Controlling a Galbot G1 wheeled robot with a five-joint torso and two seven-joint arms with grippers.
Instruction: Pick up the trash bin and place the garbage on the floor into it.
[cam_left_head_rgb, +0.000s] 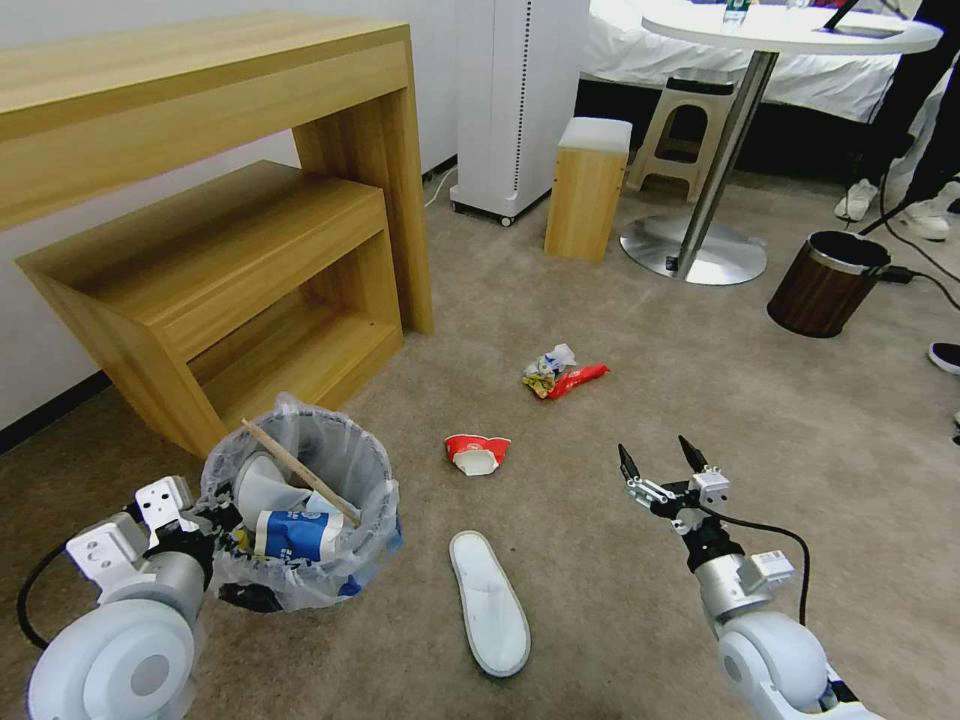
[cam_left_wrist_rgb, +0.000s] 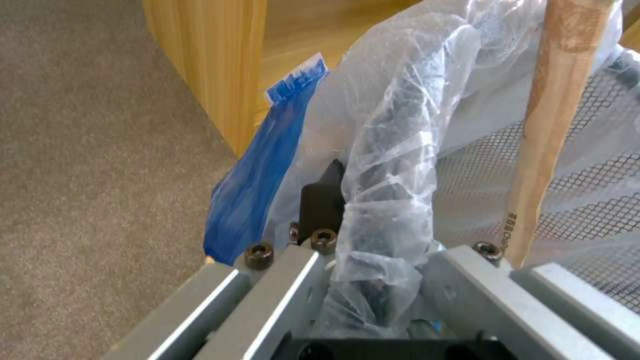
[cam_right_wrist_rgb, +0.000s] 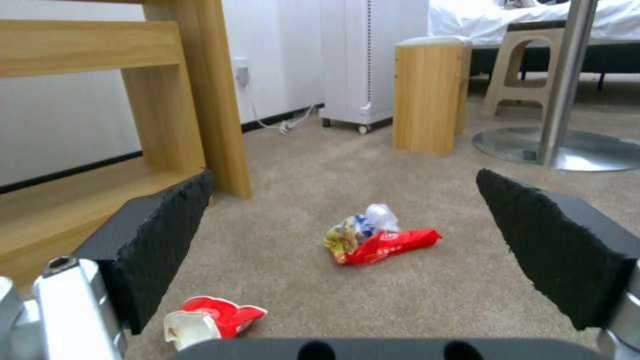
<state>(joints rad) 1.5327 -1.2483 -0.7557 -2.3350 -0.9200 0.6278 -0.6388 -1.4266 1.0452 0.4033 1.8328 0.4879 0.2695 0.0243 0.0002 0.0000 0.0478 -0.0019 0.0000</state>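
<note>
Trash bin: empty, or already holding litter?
Holding litter: the trash bin, gripped at its rim by the left gripper, contains a blue paper cup and a wooden stick.

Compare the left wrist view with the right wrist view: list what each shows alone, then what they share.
Left wrist alone: the left gripper shut on the trash bin rim, its clear bag, a wooden stick inside.
Right wrist alone: the right gripper open over the floor, the crushed red cup and red wrapper ahead.
Shared: tan carpet and the wooden shelf unit.
</note>
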